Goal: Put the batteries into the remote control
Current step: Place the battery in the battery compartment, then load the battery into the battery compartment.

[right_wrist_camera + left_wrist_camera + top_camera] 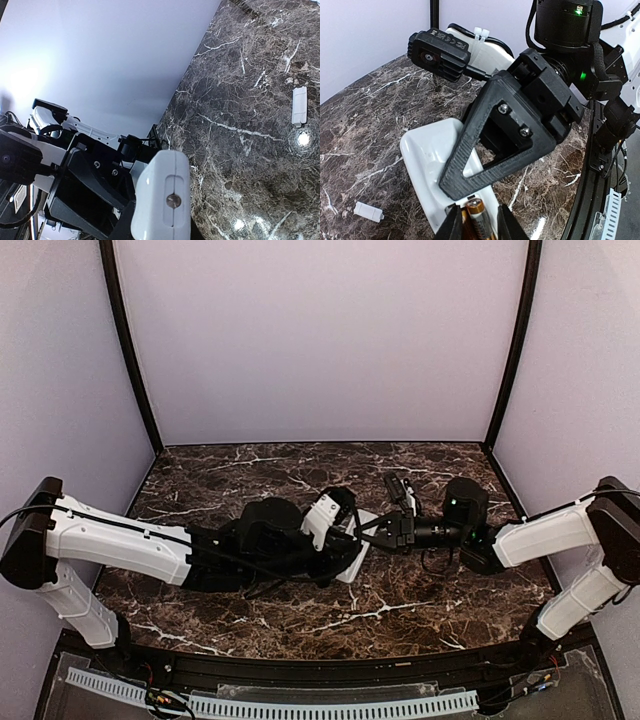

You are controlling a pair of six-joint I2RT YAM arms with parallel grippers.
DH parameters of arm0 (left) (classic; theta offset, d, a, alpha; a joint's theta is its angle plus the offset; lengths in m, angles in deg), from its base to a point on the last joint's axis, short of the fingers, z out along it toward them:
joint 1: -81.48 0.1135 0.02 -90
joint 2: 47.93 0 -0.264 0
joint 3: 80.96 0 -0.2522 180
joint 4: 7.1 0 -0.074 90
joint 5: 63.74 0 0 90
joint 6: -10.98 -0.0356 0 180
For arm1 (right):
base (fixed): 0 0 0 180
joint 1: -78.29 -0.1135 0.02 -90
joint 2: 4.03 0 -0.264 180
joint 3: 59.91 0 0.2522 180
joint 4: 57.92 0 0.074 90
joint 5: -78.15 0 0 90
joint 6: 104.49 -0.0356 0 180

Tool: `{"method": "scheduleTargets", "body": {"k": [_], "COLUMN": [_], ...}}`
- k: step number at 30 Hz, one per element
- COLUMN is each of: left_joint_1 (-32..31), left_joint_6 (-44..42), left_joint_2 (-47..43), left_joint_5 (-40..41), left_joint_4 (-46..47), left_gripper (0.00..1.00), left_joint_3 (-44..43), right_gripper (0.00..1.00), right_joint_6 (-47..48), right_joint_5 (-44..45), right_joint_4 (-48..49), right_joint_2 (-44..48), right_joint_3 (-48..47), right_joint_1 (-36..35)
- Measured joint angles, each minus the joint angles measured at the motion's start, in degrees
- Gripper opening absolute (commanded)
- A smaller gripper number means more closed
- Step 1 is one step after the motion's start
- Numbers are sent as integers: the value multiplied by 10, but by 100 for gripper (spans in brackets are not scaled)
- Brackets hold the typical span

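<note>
We count two batteries [474,216] between the parted jaws of the left gripper [479,222], over one remote control [431,150] grasped by the right gripper [372,531].

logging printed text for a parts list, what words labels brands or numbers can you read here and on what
No text can be read in any view.
On the black camera housing: a small pale mark at its top edge, too blurred to read.
On the batteries: black and copper wrap, no legible print.
On the remote control: plain white, no text showing.
</note>
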Motion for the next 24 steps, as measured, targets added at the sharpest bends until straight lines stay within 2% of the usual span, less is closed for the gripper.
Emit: {"method": "scheduleTargets", "body": {"k": [6,10,12,17,24], "left_joint_1": [-2,-1,2,3,3], "left_joint_6": [-3,-22,-37,-107,-241], "left_joint_2": [-7,-31,-50,-117,-159], "left_joint_5": [2,2,-2,-29,-77], "left_joint_4": [3,-9,-22,-57,-116], "left_gripper": [44,64,70,69,48], "left_joint_3": [6,18,23,28,30], "right_gripper": [0,0,0,0,0], "right_joint_6": [0,12,22,47,71], "right_joint_5": [1,-15,-21,-38,-59], "right_joint_4": [0,-6,-17,-45,-70], "right_joint_2": [-2,-2,-3,-6,-15], "right_joint_3": [0,-1,-3,-16,-27], "right_joint_1": [0,0,0,0,-1]}}
